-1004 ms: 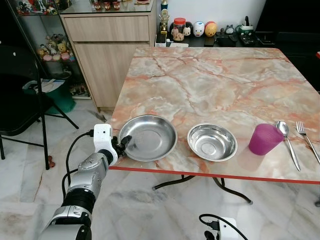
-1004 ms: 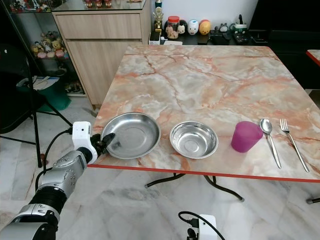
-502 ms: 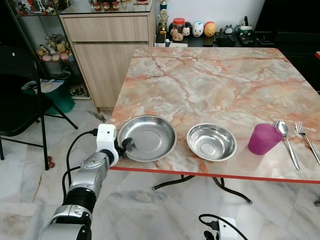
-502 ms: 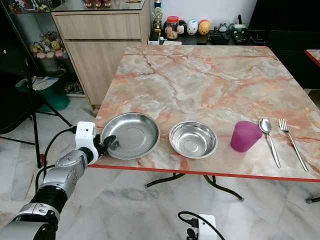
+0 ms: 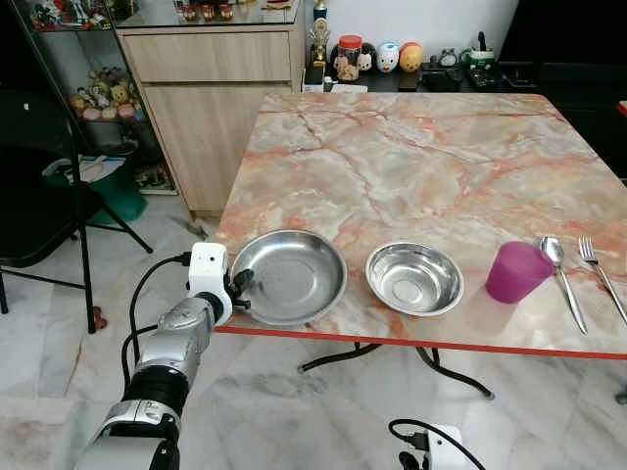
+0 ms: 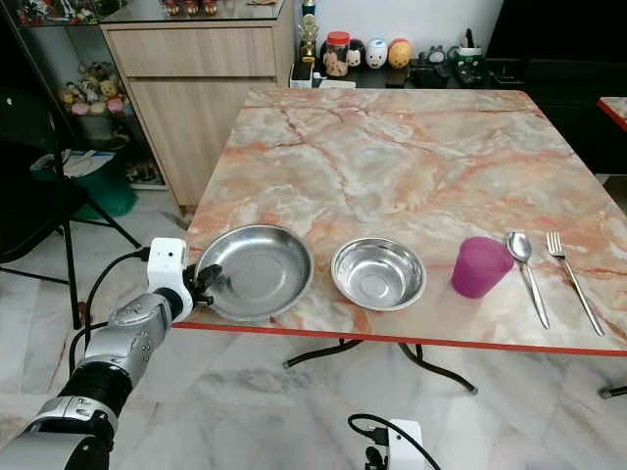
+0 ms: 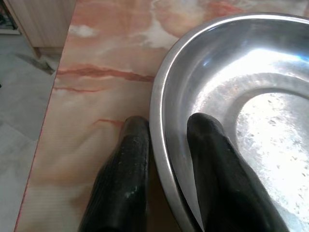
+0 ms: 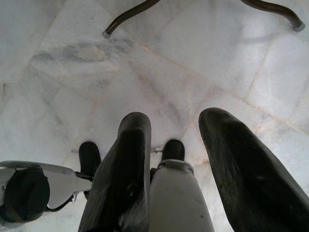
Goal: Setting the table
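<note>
While the left gripper [image 5: 238,290] sits at the near-left corner of the marble table [image 5: 421,166], its 2 black fingers [image 7: 215,179] straddle the rim of the large steel plate [image 5: 288,275]: 1 finger lies inside the plate and 1 outside on the tabletop, not yet closed on the rim. The plate rests near the table's front edge. Just to its right, apart from it, stands the smaller steel bowl [image 5: 414,277]. Further right stands the purple cup [image 5: 518,271], then the spoon [image 5: 562,276] and the fork [image 5: 601,271], lying side by side close to the right edge. The right gripper [image 8: 176,159] hangs idle below table height, pointing at the pale tiled floor [image 8: 58,72], with its 2 fingers spread apart and nothing between them. Beyond the table's far-left corner stands a wooden cabinet [image 5: 211,93].
</note>
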You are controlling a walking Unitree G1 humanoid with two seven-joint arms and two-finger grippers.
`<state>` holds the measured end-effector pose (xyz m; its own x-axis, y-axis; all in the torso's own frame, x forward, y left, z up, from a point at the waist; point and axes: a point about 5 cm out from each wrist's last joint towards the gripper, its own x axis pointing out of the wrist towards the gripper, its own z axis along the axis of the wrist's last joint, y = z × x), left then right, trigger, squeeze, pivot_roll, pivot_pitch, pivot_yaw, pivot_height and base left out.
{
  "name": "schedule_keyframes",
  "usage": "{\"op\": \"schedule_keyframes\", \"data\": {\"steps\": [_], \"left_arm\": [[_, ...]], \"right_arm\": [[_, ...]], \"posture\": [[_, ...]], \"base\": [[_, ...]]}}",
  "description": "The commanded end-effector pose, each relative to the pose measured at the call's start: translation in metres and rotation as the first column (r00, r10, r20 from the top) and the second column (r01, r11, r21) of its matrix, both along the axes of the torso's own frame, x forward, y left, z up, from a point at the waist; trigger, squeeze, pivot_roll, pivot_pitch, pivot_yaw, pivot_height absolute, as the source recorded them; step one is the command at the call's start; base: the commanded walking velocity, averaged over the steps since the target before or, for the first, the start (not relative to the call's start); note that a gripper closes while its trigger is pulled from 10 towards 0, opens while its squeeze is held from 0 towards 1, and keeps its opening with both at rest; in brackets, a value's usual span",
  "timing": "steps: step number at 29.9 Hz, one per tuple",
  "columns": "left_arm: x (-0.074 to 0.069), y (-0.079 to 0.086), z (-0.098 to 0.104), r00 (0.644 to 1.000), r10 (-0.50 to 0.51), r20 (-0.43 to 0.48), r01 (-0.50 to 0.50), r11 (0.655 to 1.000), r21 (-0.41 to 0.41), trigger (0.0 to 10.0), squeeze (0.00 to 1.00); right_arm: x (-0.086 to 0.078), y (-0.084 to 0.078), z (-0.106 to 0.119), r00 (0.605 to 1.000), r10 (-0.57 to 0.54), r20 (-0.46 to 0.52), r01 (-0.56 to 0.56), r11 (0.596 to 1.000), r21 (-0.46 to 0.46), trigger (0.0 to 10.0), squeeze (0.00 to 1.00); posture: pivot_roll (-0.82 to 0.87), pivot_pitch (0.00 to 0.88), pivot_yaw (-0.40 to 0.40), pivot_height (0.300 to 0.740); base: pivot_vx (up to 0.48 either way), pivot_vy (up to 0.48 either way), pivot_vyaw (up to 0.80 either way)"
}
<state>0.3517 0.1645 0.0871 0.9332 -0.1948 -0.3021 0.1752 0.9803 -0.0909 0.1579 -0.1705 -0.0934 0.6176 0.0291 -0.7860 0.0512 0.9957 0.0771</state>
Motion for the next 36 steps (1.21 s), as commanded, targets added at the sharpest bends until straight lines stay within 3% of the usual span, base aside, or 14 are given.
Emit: {"op": "schedule_keyframes", "data": {"steps": [1,21,26,28,29,30,31,32,33,36], "left_arm": [[0.000,0.002,0.001,1.000,-0.006,-0.010,0.007,0.999,0.032,0.0,0.00],[0.000,0.001,0.000,1.000,-0.015,0.001,0.015,0.998,0.059,0.0,0.00],[-0.002,0.007,-0.001,0.994,0.103,0.047,-0.095,0.985,-0.145,0.0,0.00],[-0.004,0.013,0.003,0.979,0.182,0.088,-0.149,0.944,-0.293,0.0,0.00],[-0.004,0.014,0.004,0.977,0.190,0.093,-0.151,0.936,-0.317,0.0,0.00],[-0.004,0.017,0.007,0.969,0.219,0.116,-0.160,0.909,-0.385,0.4,0.00],[-0.005,0.018,0.010,0.964,0.230,0.132,-0.157,0.897,-0.413,2.5,0.00],[-0.005,0.018,0.010,0.964,0.230,0.132,-0.157,0.897,-0.413,2.5,0.00],[-0.005,0.019,0.012,0.957,0.252,0.143,-0.169,0.886,-0.432,9.6,0.00],[-0.003,0.016,0.023,0.946,0.255,0.200,-0.121,0.851,-0.511,10.0,0.00]], "right_arm": [[-0.001,0.000,-0.001,1.000,0.006,-0.012,-0.006,1.000,-0.002,10.0,0.00],[-0.001,0.000,-0.001,1.000,0.007,-0.012,-0.007,1.000,-0.001,10.0,0.00],[-0.001,-0.001,-0.001,1.000,-0.002,-0.006,0.002,1.000,-0.009,10.0,0.00],[-0.001,-0.001,0.000,1.000,-0.008,-0.003,0.008,1.000,-0.012,10.0,0.00],[-0.001,-0.001,0.000,1.000,-0.007,-0.004,0.006,1.000,-0.012,10.0,0.00],[-0.001,-0.002,0.000,1.000,-0.011,-0.002,0.011,1.000,-0.014,10.0,0.00],[-0.001,-0.002,0.000,1.000,-0.014,0.000,0.014,1.000,-0.014,10.0,0.00],[-0.001,-0.002,0.000,1.000,-0.014,0.000,0.014,1.000,-0.014,10.0,0.00],[-0.001,-0.002,0.000,1.000,-0.015,0.004,0.015,1.000,-0.014,10.0,0.00],[0.000,-0.002,0.000,1.000,-0.014,0.007,0.014,1.000,-0.013,10.0,0.00]], "posture": [[0.11,0.000,0.000,0.740],[0.11,0.000,0.002,0.740],[0.10,0.000,0.003,0.740],[0.10,0.000,0.003,0.740],[0.10,0.000,0.003,0.740],[0.10,0.000,0.003,0.740],[0.10,0.000,0.003,0.740],[0.10,0.000,0.003,0.740],[0.10,0.000,0.002,0.740],[0.10,0.000,0.000,0.740]], "base": [[0.000,0.000,0.00],[0.000,0.000,0.00],[0.000,0.000,0.00],[0.000,0.000,0.00],[0.000,0.000,0.00],[0.000,0.000,0.00],[0.000,0.000,0.00],[0.000,0.000,0.00],[0.000,0.000,0.00],[0.000,0.000,0.00]]}}
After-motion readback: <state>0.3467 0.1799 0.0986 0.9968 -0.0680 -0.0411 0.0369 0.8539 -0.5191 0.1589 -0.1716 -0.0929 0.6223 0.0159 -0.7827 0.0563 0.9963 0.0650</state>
